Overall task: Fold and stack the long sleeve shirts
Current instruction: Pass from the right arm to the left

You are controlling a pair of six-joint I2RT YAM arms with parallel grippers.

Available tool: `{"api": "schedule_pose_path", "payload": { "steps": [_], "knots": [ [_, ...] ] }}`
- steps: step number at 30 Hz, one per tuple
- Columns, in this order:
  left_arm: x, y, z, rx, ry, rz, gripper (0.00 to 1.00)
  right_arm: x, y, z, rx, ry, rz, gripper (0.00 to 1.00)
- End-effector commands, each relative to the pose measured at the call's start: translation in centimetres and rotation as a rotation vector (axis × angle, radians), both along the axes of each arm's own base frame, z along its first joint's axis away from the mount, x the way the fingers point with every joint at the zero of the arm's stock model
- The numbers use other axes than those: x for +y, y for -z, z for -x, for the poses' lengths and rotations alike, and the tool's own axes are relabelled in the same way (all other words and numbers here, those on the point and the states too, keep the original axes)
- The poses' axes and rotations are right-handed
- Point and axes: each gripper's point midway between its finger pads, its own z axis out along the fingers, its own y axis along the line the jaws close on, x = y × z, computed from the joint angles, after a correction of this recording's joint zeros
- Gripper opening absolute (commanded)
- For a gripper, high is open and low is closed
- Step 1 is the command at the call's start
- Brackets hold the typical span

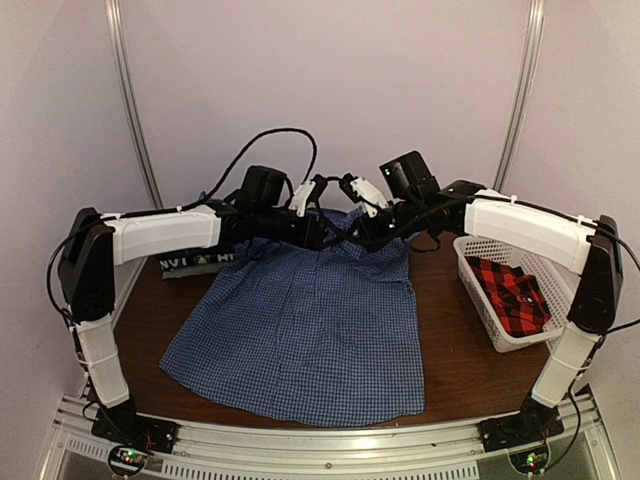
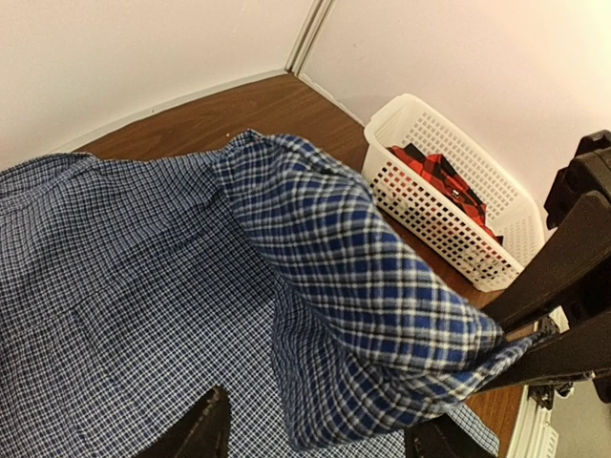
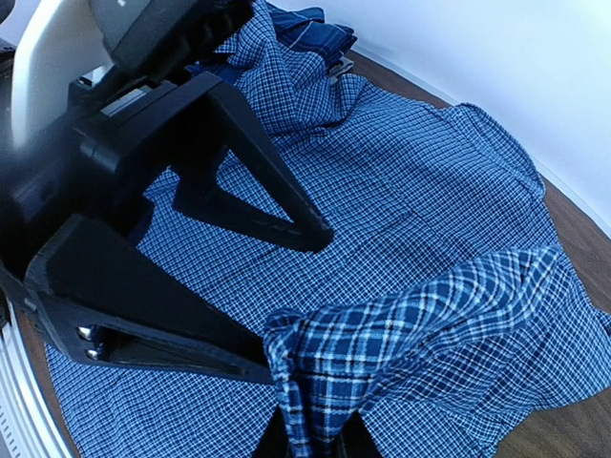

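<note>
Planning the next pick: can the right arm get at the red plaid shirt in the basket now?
Probably not yet. The red plaid shirt lies uncovered in the open basket, but the right gripper is shut on blue checked cloth and must release first.

Top camera high behind arms (image 1: 165, 232), looking down. Wrist cameras close above blue-check shirt (image 1: 300, 330), shared by all.
</note>
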Motion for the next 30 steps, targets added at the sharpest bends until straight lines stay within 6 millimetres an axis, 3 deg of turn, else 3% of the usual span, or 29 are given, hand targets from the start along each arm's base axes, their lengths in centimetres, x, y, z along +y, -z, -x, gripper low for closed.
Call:
{"api": "schedule_pose_path", "payload": {
  "steps": [1, 7, 11, 15, 17, 24, 30],
  "knots": [
    [-1.4, -1.0, -0.3, -0.042, 0.032, 0.036, 0.58, 1.4, -0.7, 0.1, -0.021, -0.039, -0.032, 0.12],
    [-1.7, -1.3, -0.4, -0.051, 0.038, 0.045, 0.19, 1.7, -0.1, 0.2, -0.011, -0.036, -0.032, 0.14],
    [-1.7, -1.7, -0.5, -0.051, 0.036, 0.053, 0.01, 1.5, -0.5, -0.1, -0.014, -0.001, -0.052, 0.19],
    [-0.8, -2.2, -1.6, -0.042, -0.061, 0.048, 0.0, 0.6, -0.5, -1.2, -0.017, 0.088, -0.044, 0.38],
    [0.1, -2.3, -2.5, -0.025, -0.145, 0.027, 0.0, -0.3, -0.5, -1.8, -0.015, 0.151, -0.03, 0.42],
    [6.1, -1.0, -5.1, 0.117, -0.426, -0.004, 0.0, -5.3, -1.0, -3.5, 0.007, 0.38, -0.054, 0.62],
    [10.2, 1.6, -5.5, 0.169, -0.52, -0.031, 0.0, -10.2, 3.2, -4.9, 0.119, 0.538, -0.071, 0.66]
  ]
}}
